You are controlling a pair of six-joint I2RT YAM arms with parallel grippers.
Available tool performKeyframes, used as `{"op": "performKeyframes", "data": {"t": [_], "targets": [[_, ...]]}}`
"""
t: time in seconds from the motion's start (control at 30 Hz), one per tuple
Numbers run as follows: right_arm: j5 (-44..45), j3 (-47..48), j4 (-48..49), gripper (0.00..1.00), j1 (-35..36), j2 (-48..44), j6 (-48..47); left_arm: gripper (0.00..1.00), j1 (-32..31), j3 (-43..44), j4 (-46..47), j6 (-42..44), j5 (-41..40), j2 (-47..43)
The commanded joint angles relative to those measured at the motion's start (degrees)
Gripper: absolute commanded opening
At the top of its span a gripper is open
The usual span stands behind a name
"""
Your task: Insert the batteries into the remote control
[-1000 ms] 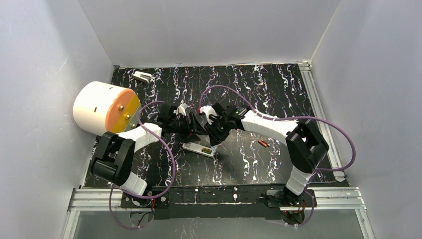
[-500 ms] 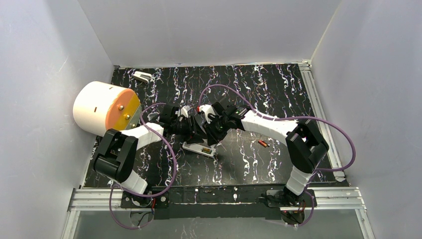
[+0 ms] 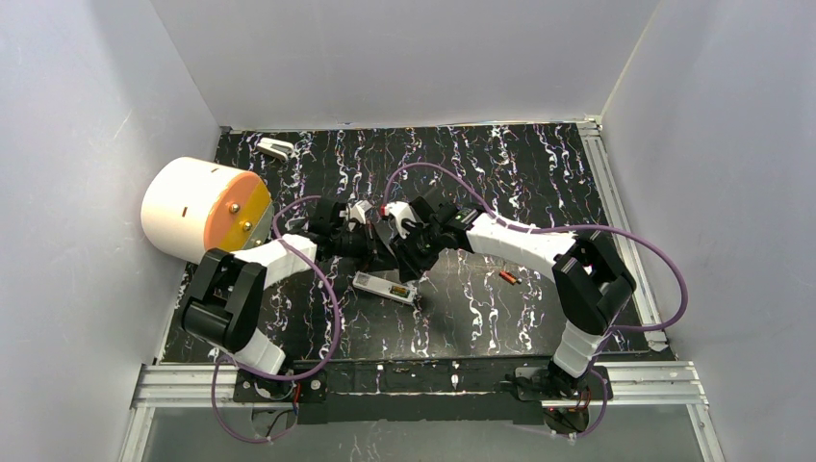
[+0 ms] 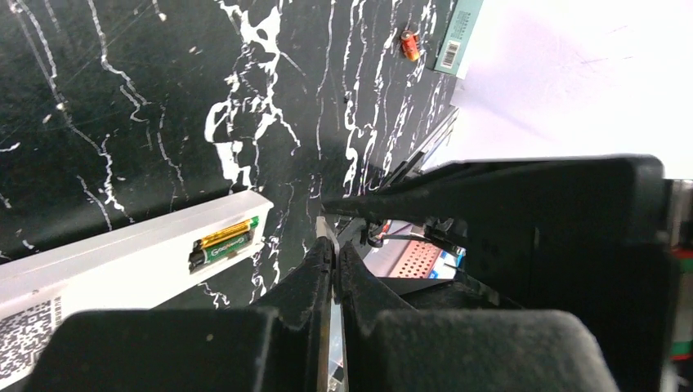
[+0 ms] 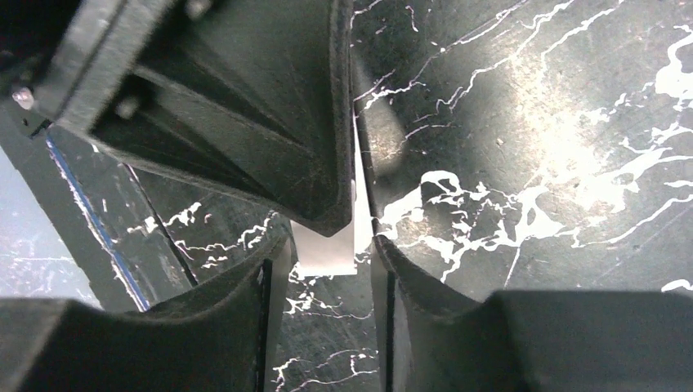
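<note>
The white remote control (image 3: 385,287) lies on the black marbled table below the two grippers, its battery bay open. In the left wrist view the remote control (image 4: 122,261) holds two batteries side by side, green and gold. A loose orange-red battery (image 3: 509,277) (image 4: 409,45) lies to the right. My left gripper (image 3: 373,231) (image 4: 333,245) is shut on a thin white cover plate (image 4: 323,226). My right gripper (image 3: 396,231) (image 5: 331,241) faces it, its jaws open on either side of the same plate (image 5: 327,253) with small gaps.
A big white cylinder with an orange end (image 3: 197,207) lies at the left wall. A small white object (image 3: 276,147) sits at the back left corner. Metal rails (image 3: 616,221) run along the table's right edge.
My left gripper has closed onto the thin white plate. My right gripper's jaws have spread a little off it. Both arms stay close together above the remote.
</note>
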Motion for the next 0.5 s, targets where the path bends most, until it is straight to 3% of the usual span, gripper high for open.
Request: {"op": "performKeyframes", "data": {"t": [0.0, 0.1, 0.23, 0.33, 0.47], "targets": [[2.32, 0.07, -0.09, 0.58, -0.10, -2.29, -0.20, 0.00, -0.12, 3.42, -1.97, 1.53, 1.30, -3.37], [2.13, -1.23, 1.26, 0.74, -1.42, -5.27, 2.17, 0.00, 0.20, 5.28, -3.51, 2.34, -0.11, -4.75], [-1.51, -6.48, 10.43, 0.81, -4.82, -12.95, 11.60, 0.00, 0.83, 7.52, -4.46, 2.61, -1.83, -6.66], [-3.96, -14.28, 23.78, 0.83, -6.96, -20.09, 23.72, 0.00, 1.07, 8.18, -4.11, 1.34, -2.87, -8.68], [1.54, -23.14, 43.00, 0.84, -7.30, -27.30, 47.19, 0.00, 1.21, 7.89, -0.87, -3.47, -3.93, -11.81]]}}
